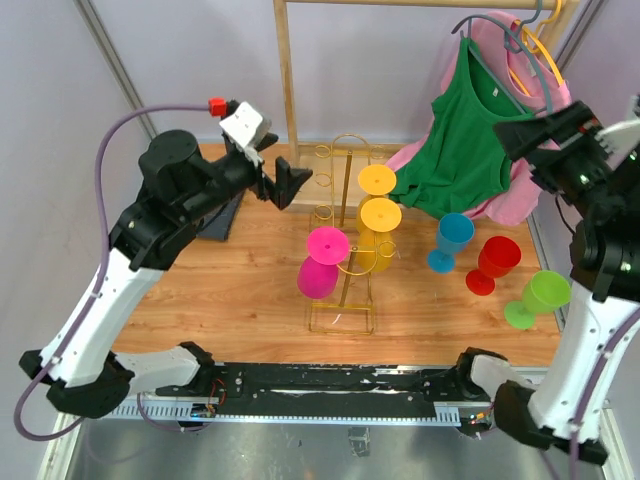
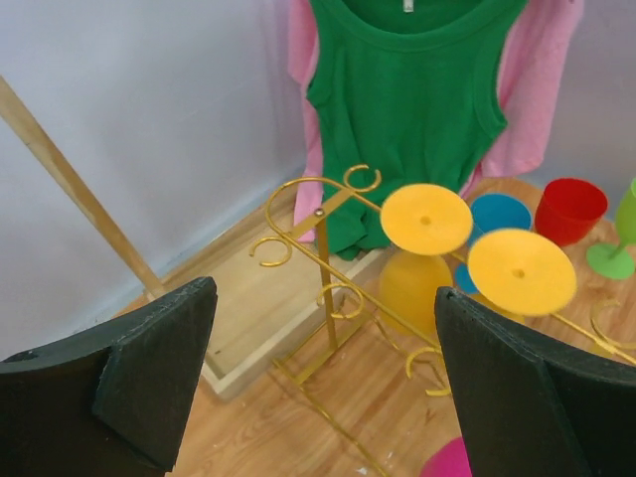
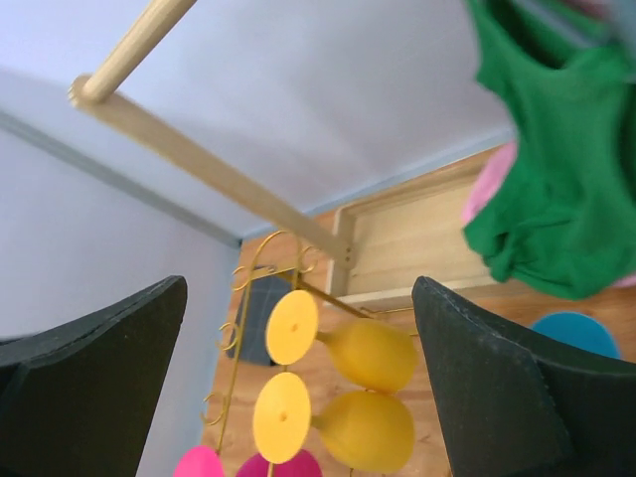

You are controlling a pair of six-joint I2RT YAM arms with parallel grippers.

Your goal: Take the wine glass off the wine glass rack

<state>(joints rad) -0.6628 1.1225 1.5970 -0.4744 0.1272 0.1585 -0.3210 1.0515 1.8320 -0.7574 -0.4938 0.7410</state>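
The gold wire wine glass rack (image 1: pixel 345 250) stands mid-table. Two yellow wine glasses (image 1: pixel 377 180) (image 1: pixel 380 215) and a pink one (image 1: pixel 322 265) hang on it bowl-down. My left gripper (image 1: pixel 280 183) hovers open just left of the rack's top, holding nothing. In the left wrist view the rack (image 2: pixel 323 258) and a yellow glass foot (image 2: pixel 425 219) lie beyond the gripper (image 2: pixel 323 388). My right gripper (image 1: pixel 520 150) is raised at the far right, open and empty. In its wrist view the yellow glasses (image 3: pixel 368 353) show far off between the fingers (image 3: pixel 497 388).
Blue (image 1: pixel 452 240), red (image 1: pixel 495 262) and green (image 1: pixel 540 297) glasses stand on the table right of the rack. A green top (image 1: pixel 470 130) over a pink garment hangs from the wooden clothes rail (image 1: pixel 287 80) behind. A dark pad (image 1: pixel 220 215) lies at the left.
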